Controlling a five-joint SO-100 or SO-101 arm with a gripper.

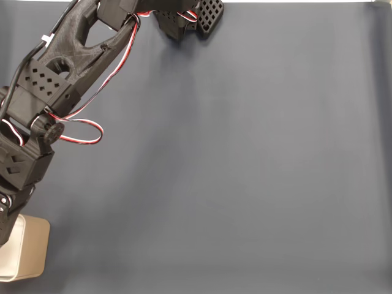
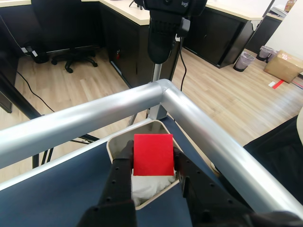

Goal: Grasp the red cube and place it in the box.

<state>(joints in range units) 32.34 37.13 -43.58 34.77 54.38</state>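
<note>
In the wrist view, the gripper (image 2: 152, 158) is clamped on the red cube (image 2: 152, 154), one black finger (image 2: 121, 168) against each side. The cube hangs over the white interior of the box (image 2: 115, 140), which sits at the corner of the dark table mat beneath a metal rail (image 2: 94, 116). The fixed view shows the black arm (image 1: 58, 79) reaching across the mat (image 1: 245, 171), and a corner of the box (image 1: 33, 248) at lower left; the cube is hidden there.

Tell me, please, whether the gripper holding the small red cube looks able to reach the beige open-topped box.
Probably yes: the gripper already holds the red cube over the box, nothing between them.
</note>
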